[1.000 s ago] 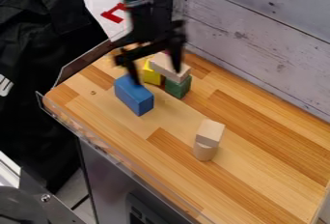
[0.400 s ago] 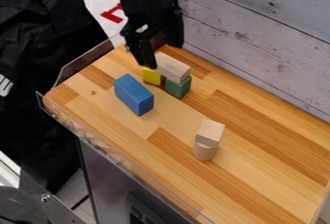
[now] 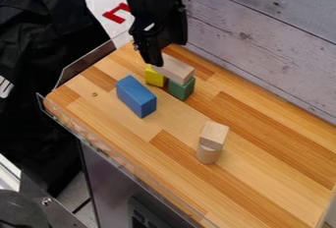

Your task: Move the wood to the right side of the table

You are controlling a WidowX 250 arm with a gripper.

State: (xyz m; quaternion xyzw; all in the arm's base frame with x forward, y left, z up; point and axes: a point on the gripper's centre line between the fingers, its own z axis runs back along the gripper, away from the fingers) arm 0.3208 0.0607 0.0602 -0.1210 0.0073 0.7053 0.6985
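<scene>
My gripper [image 3: 156, 54] hangs over the upper left part of the table [image 3: 263, 173], at the far left end of a light wooden plank [image 3: 176, 70]. The plank lies across the top of a yellow block [image 3: 154, 78] and a green block [image 3: 182, 89]. The gripper hides part of the plank's far end, and I cannot tell whether the two touch. Nearer the middle, a small pale wooden block [image 3: 214, 134] rests on an upright wooden cylinder [image 3: 209, 154].
A blue block [image 3: 136, 97] stands just left of the plank and its supports. A whitewashed plank wall [image 3: 269, 40] runs along the table's back, and a low clear rim [image 3: 85, 65] borders the left end.
The gripper has turned since the oldest frame, when it was spread open over the blue block and plank. Lately it has shifted slightly right. The blocks look unmoved.
</scene>
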